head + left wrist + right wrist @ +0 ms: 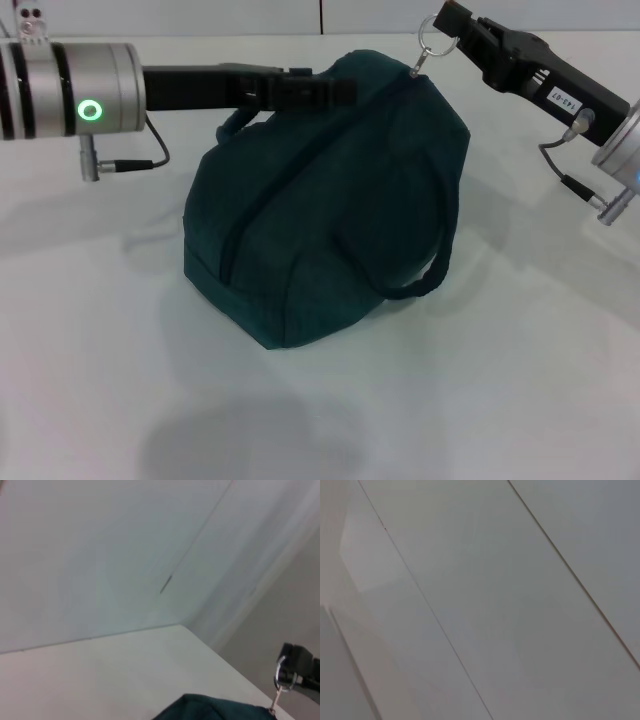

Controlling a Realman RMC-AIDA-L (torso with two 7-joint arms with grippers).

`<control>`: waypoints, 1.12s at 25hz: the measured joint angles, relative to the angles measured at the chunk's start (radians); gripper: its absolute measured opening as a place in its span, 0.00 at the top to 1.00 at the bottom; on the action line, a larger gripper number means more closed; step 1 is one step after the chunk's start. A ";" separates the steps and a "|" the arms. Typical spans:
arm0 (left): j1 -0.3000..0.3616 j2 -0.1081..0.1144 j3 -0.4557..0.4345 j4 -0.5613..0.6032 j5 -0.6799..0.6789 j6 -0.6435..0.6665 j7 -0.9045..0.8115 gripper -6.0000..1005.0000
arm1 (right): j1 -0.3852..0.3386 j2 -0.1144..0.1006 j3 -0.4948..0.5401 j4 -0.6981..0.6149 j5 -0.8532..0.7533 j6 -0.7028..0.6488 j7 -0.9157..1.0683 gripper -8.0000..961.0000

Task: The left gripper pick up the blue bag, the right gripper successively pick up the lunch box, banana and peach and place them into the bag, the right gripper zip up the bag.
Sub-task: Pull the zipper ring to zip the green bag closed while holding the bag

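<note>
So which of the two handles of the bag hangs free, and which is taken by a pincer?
The handle on the bag's right side hangs free. The other handle is at the left pincer. The right pincer holds the zipper ring.

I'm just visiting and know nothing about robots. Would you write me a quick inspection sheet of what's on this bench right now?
Surface: white table, bare around the bag.
Job's things: blue bag sits on the table, its zip looks closed; lunch box, banana and peach not seen.
Clutter: nothing seen.
Grippers: left gripper reaches in at the bag's top by a handle; right gripper holds the zip ring at the bag's far top end.
Cables: short black leads hang from the left wrist and the right wrist.
Surroundings: pale wall panels behind the table.
</note>
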 joint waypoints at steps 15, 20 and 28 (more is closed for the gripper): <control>-0.003 -0.002 0.027 -0.037 0.001 -0.056 0.003 0.25 | -0.005 0.002 -0.003 0.000 0.000 -0.003 0.001 0.97; -0.002 -0.002 0.030 -0.037 -0.006 -0.054 0.004 0.34 | -0.005 0.002 -0.006 0.000 0.000 -0.005 0.003 0.97; 0.002 -0.002 0.030 -0.037 -0.012 -0.047 0.004 0.50 | -0.005 0.002 -0.002 0.000 0.000 -0.005 0.005 0.98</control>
